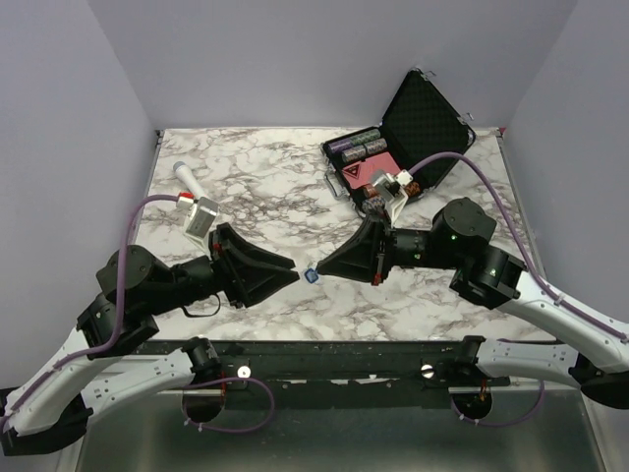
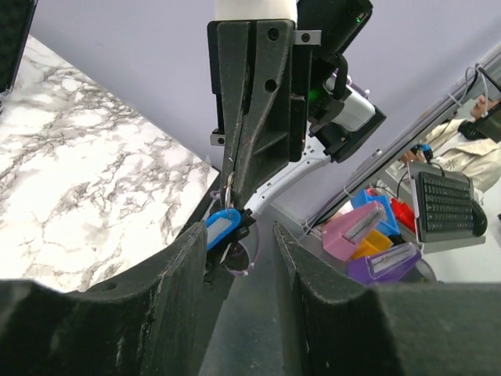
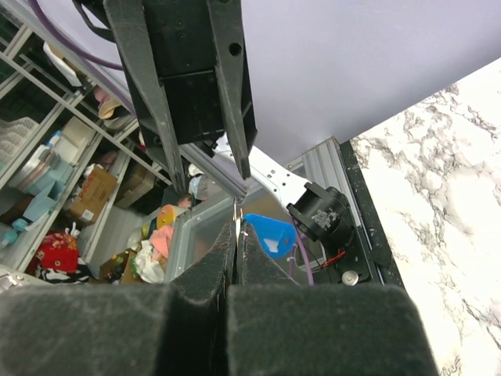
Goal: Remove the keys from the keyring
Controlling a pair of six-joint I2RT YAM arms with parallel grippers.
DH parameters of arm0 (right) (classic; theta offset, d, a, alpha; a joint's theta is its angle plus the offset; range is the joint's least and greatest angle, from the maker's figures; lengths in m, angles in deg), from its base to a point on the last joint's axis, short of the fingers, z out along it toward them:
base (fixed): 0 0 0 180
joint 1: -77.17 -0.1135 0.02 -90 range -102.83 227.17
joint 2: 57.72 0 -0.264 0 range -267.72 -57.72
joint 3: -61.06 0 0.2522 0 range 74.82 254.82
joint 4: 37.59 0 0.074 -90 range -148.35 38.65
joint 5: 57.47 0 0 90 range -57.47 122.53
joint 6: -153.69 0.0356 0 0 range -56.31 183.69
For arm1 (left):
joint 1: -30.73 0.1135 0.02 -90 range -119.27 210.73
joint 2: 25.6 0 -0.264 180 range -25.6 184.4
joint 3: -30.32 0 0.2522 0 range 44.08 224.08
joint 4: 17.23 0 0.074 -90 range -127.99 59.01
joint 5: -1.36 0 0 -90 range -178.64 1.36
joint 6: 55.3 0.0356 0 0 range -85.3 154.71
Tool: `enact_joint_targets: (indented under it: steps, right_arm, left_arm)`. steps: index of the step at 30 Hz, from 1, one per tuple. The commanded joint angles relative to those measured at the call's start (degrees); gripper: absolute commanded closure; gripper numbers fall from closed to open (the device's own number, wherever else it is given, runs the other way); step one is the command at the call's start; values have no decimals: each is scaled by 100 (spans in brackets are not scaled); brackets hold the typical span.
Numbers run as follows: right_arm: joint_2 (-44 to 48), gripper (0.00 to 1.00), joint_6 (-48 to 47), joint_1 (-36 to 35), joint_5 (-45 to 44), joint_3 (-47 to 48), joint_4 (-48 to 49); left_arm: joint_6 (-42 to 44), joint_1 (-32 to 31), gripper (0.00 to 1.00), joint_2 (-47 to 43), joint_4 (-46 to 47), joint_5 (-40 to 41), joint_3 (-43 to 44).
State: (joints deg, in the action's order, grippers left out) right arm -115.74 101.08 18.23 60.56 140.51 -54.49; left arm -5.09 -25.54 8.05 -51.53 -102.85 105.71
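Observation:
The keyring's blue tag (image 1: 313, 276) hangs in the air between the two gripper tips, above the table's near middle. My right gripper (image 1: 321, 268) is shut on the thin metal ring above the tag, seen edge-on between its fingers in the right wrist view (image 3: 237, 223), with the tag (image 3: 270, 233) just right of them. In the left wrist view the tag (image 2: 221, 227) and ring (image 2: 228, 191) hang at the right gripper's tip. My left gripper (image 2: 239, 235) is open, its left finger (image 2: 184, 258) beside the tag. I cannot make out the silvery key.
An open black case (image 1: 425, 116) with purple and grey items and a red card stands at the back right. A white microphone (image 1: 186, 177) lies at the back left. The marble table (image 1: 265, 197) ends at a black rail near the arm bases.

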Motion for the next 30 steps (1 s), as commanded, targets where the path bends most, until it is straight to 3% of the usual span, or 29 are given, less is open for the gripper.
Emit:
enact_joint_targets:
  steps: [1, 4, 7, 16, 20, 24, 30]
  right_arm:
    - [124, 99, -109, -30, 211, -65, -47]
    - [98, 99, -126, -39, 308, -48, -55]
    - [98, 99, -144, -48, 291, -48, -3]
    - [45, 99, -161, -83, 264, 31, 76]
    - [36, 99, -161, -83, 291, 14, 85]
    - [63, 99, -179, -92, 299, -30, 85]
    - [19, 99, -433, -109, 405, 128, -353]
  left_arm:
    - [463, -16, 53, 203, -653, -423, 499]
    - [411, -16, 58, 379, -584, -599, 553]
    - [17, -24, 69, 371, -58, -486, 290]
    - [-169, -59, 73, 502, 357, -345, 183]
    - [-161, -94, 88, 581, 366, -406, 201]
    - [-29, -103, 100, 704, 147, -581, 341]
    - [436, -121, 100, 836, -801, -1030, 745]
